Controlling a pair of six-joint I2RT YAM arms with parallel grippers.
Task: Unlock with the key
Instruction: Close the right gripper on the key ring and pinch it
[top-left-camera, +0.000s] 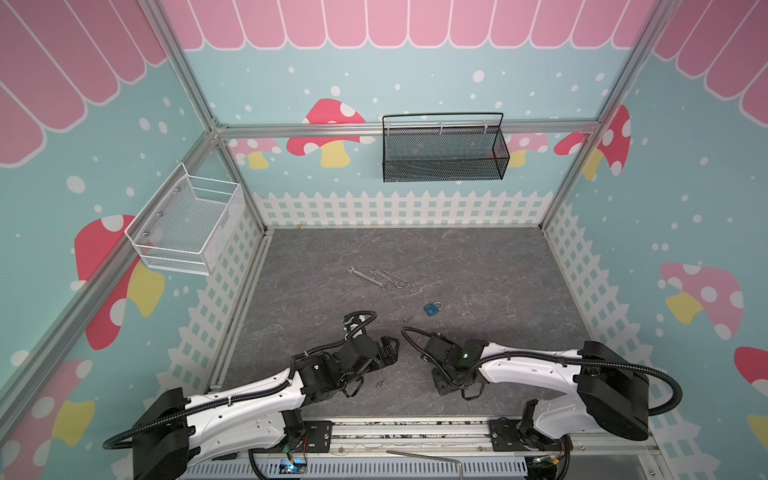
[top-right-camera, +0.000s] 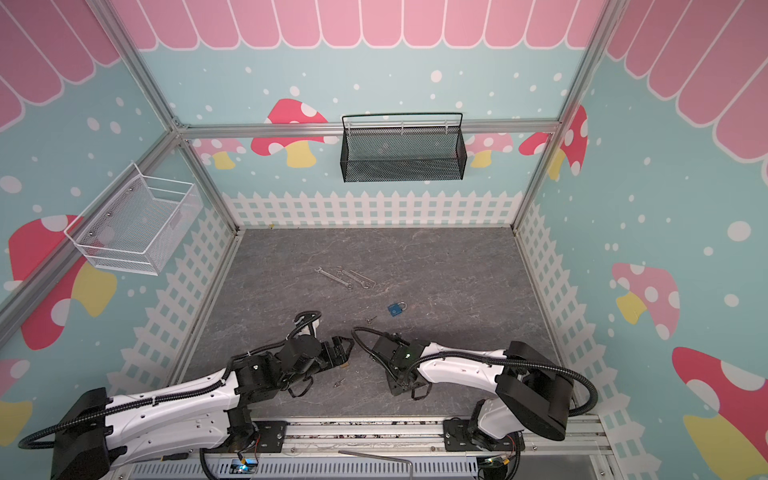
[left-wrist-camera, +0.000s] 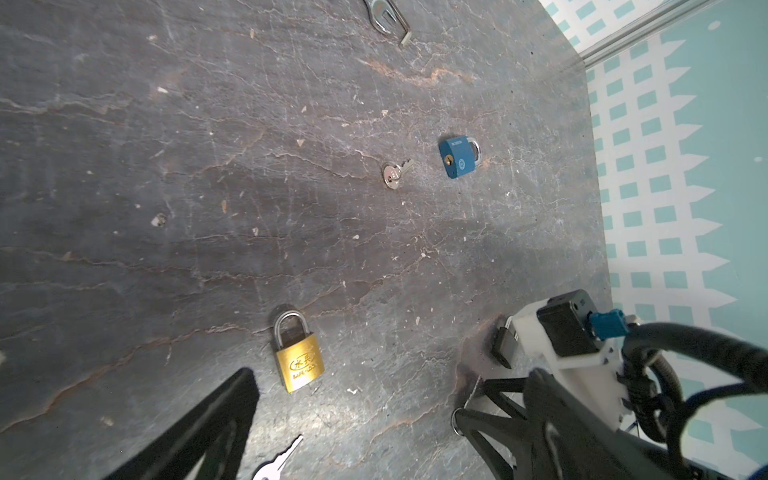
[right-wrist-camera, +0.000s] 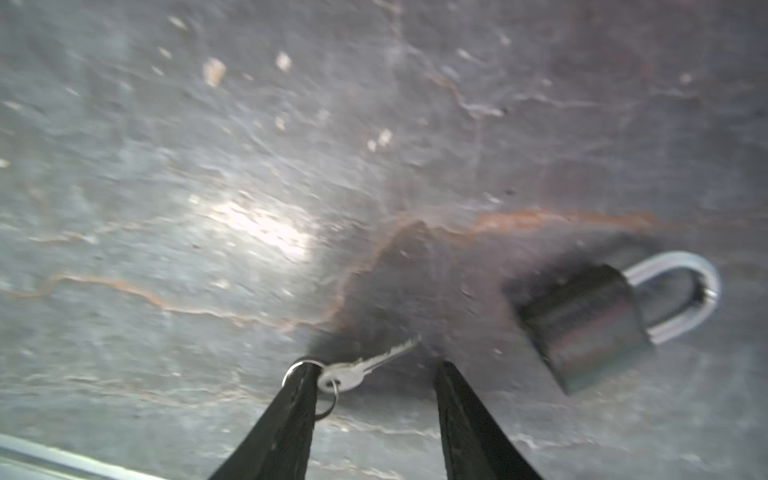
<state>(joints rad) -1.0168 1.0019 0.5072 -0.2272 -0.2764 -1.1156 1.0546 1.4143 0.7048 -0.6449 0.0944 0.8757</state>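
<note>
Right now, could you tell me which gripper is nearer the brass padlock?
Left. The brass padlock lies almost under the open left gripper; the right gripper sits farther off to its side, tips down by a ringed key.

Lab robot cell — aluminium-profile frame (top-left-camera: 270, 132), printed mushroom wall panels (top-left-camera: 257, 83), wall-hung mesh baskets (top-left-camera: 442, 170), two arms (top-left-camera: 249, 399) bolted to a front rail (top-left-camera: 415, 432).

- Left arm (top-left-camera: 249, 403), right arm (top-left-camera: 528, 368): white shells, black joints.
- Black ribbed cable (top-left-camera: 678, 388) along each, toward the tool.
- Green light (top-left-camera: 464, 355) just behind the right gripper (right-wrist-camera: 376, 365).
- Its fingers (right-wrist-camera: 286, 419): black, tapering.
- Blue connector (left-wrist-camera: 609, 326) on the wrist camera (left-wrist-camera: 561, 328) above them.
</note>
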